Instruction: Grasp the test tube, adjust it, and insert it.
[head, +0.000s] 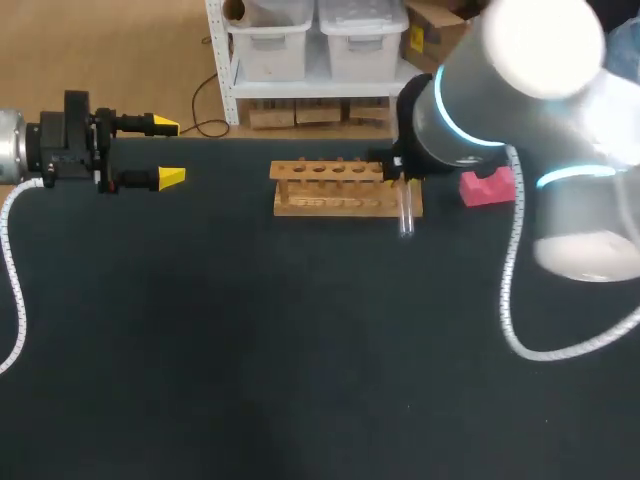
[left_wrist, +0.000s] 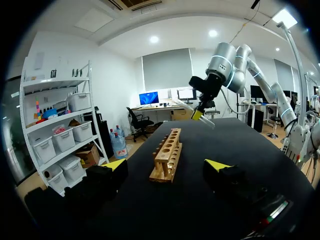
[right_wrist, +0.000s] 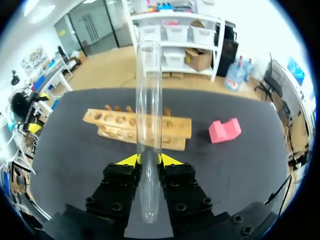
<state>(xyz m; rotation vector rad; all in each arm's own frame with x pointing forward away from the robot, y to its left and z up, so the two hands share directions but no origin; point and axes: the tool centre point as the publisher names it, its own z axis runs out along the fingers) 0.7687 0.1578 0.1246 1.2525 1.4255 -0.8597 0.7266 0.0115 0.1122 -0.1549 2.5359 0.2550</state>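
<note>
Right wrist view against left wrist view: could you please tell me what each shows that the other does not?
Only the right wrist view shows the pink block beside the wooden rack, and both fingers of the right hand touching the test tube. Only the left wrist view clearly shows the left hand open, facing the rack, and the right arm from outside. Both show the rack, the tube and the black table.

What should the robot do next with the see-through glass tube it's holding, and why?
Probably straighten it first. The right gripper is shut on the clear glass test tube, which hangs tilted in the air by one end of the light wooden rack, whose holes look empty. So I'd turn the tube upright above the nearest hole before lowering it.
</note>
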